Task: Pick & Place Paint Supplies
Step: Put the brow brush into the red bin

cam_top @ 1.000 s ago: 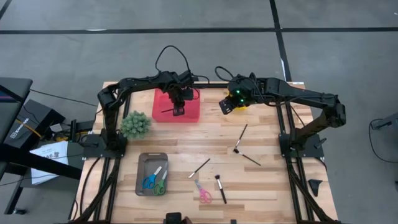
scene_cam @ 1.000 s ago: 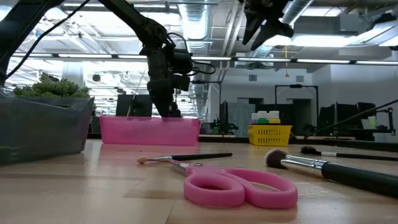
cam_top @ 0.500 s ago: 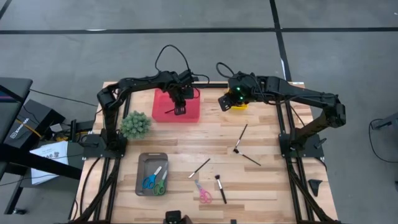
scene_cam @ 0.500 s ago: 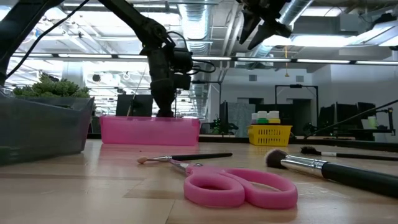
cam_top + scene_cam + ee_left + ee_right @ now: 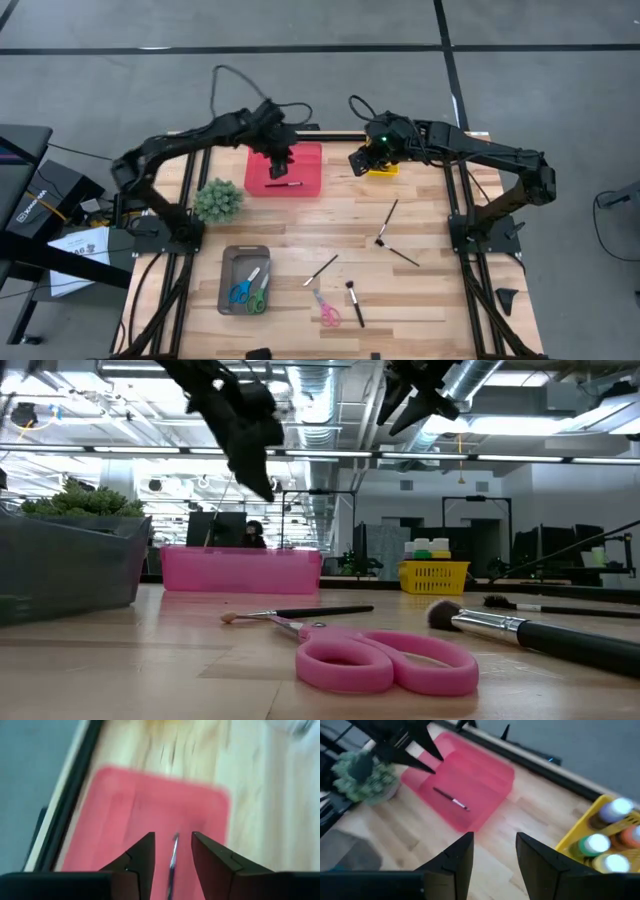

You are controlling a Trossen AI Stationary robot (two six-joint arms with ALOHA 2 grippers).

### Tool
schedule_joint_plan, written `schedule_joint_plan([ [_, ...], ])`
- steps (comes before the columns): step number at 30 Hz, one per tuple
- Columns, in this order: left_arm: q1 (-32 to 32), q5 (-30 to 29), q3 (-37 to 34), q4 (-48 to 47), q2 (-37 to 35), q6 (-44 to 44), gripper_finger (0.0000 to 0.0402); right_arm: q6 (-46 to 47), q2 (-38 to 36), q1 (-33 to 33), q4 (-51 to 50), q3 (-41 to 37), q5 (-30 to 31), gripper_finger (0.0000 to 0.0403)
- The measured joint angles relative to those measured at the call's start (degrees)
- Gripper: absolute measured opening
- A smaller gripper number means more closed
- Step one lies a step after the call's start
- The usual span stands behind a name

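Four cameras, we get one shared landmark: the pink bin (image 5: 285,169).

High view looks straight down on the whole table (image 5: 420,290). Low view sits at tabletop height, close behind the pink scissors (image 5: 385,660), facing the far edge. Left wrist looks down into the bin from close; right wrist sees it farther off, plus the yellow basket (image 5: 580,837).

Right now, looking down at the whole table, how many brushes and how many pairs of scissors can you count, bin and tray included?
Brushes: 5
Scissors: 3
Total: 8
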Motion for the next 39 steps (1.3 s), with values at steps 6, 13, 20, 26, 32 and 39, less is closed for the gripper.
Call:
schedule_joint_plan([
  [6, -0.31, 0.47, -15.16, 20.43, -12.16, -11.26, 0.0115, 0.9, 0.0, -1.48, -0.57, 0.0, -5.43, 0.0143],
  [13, -0.65, 0.48, -27.22, 33.17, -19.05, -13.16, 0.0111, 8.35, 0.09, -3.77, -0.83, 0.0, -5.49, 0.0143],
  [20, -1.6, 1.35, -35.02, 43.25, -23.81, -14.92, 0.011, 13.79, 1.94, -5.46, -6.51, -0.01, -6.7, 0.0143],
  [26, -3.76, 6.21, -39.75, 42.29, -28.58, -15.22, 0.011, 18.29, 2.64, -5.37, -10.79, -0.09, -7.54, 0.0143],
  [32, -8.14, 6.51, -43.21, 42.19, -32.88, -16.42, 0.011, 24.24, 2.56, -1.72, -12.2, 0.0, -7.76, 0.0143],
  [39, -11.75, 5.85, -44.02, 42.17, -33.98, -17.65, 0.011, 31.33, 2.54, 5.35, -15.68, 0.0, -7.31, 0.0143],
])
